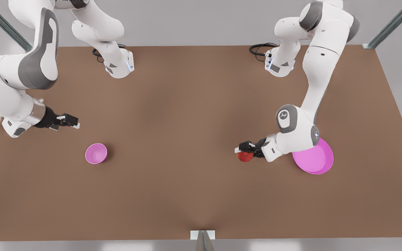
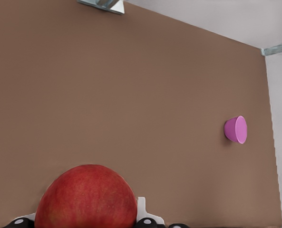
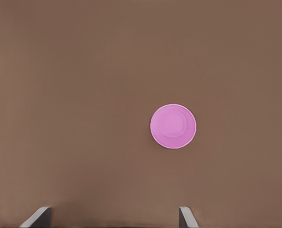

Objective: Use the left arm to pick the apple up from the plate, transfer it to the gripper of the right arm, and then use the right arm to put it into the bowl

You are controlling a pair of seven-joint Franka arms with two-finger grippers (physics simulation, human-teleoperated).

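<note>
- We see the left arm (image 1: 312, 87) on the front view's right, reaching down and toward the middle of the brown table (image 1: 187, 139).
- Its gripper, the left gripper (image 1: 245, 150), is clamped on the apple (image 1: 244, 156); the red fruit sits between the black fingers, clear of the plate and just to that dish's left in the front view.
- In the left wrist view we find the apple (image 2: 86, 198) close to the camera, with a pale fingertip (image 2: 141, 211) pressed against its side.
- The plate (image 1: 314, 160), wide and bright pink, lies on the table at the front view's right, partly hidden behind the left arm's wrist.
- The bowl (image 1: 96, 153), small and deep, stands on the table at the front view's left, well apart from the apple and the plate.
- The right arm (image 1: 16, 83) waits at the front view's left; its gripper, the right gripper (image 1: 71, 122), hangs above the table, farther back than the bowl and a little to its left.
- In the right wrist view we look straight down into the bowl (image 3: 173, 126), and two pale fingertips (image 3: 187, 217) stand wide apart with nothing between them, so that tool is released.
</note>
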